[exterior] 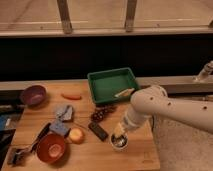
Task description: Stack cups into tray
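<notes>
Gripper [119, 132] directly above cream-white cup [119, 144] on wooden table [137, 155], near green tray [106, 86], apart from it; grip state indeterminate.

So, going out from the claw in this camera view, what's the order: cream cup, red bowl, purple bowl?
The claw hangs low, right of centre.
1. Cream cup, just below it.
2. Red bowl, front left.
3. Purple bowl, back left corner.
</notes>
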Robot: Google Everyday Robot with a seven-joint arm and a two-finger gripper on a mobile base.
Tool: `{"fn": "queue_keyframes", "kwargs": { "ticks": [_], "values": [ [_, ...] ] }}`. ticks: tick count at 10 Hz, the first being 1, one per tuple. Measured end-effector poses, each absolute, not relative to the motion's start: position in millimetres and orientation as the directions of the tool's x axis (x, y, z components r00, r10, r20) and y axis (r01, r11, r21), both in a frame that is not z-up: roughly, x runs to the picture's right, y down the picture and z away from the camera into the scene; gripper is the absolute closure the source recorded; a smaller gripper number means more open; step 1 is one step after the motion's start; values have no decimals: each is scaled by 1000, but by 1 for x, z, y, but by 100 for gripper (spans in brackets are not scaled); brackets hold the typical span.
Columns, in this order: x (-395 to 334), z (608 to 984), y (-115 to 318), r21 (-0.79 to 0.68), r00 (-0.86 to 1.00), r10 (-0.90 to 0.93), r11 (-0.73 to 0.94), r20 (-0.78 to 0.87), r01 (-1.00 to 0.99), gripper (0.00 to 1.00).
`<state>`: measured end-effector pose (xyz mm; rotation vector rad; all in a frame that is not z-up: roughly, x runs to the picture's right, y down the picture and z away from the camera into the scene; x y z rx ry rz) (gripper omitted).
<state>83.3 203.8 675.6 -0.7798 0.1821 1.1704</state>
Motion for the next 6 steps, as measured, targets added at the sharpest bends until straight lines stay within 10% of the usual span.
{"fn": "queue_keyframes", "kwargs": {
  "ticks": [6],
  "values": [
    [87,681,213,-415,410,738,192,-537,-889,33]
  ]
}}
